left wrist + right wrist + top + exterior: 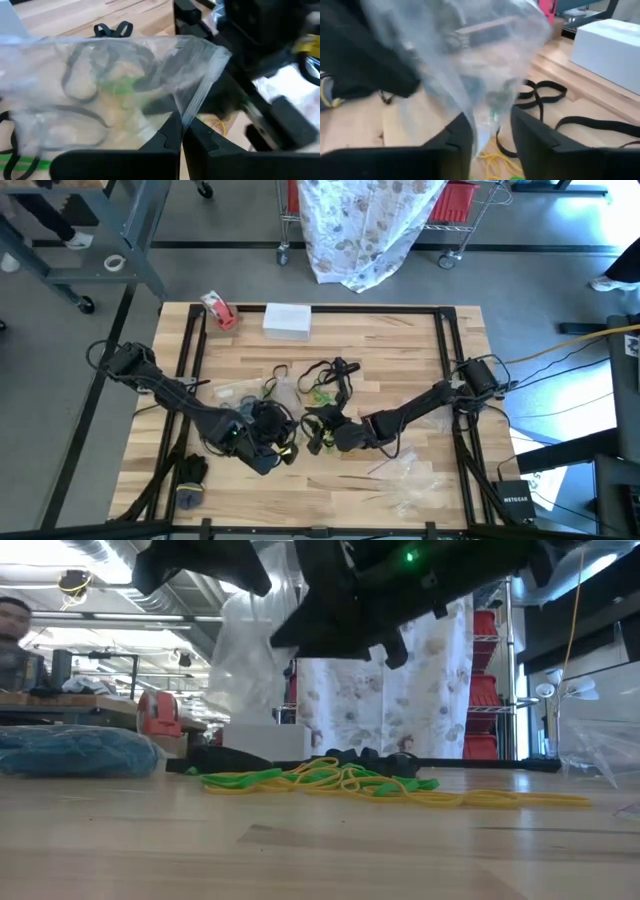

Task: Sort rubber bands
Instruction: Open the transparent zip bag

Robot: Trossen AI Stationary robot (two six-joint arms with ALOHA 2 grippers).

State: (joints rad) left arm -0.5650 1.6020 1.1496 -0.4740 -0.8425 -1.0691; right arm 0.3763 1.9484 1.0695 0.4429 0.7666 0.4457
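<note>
Both hands meet low in the middle of the high view, and what matters is how the clear bag (125, 85) hangs between them and where the rubber bands (325, 385) lie from it. The left hand (181, 131) has its fingers pressed fully together on the bag's edge, holding the film up off the counter (400, 345). The right hand (492, 131), just right of it in the high view, has its fingers standing a little apart with a fold of the same bag running down between them; whether they actually pinch it I cannot tell. The loose bands, black, green and yellow, lie in a heap just above the two hands in the high view (toward the counter's far edge), with a few more beside the left hand. My guess is the right hand is nearer the heap, so it would fetch while the left keeps the bag.
</note>
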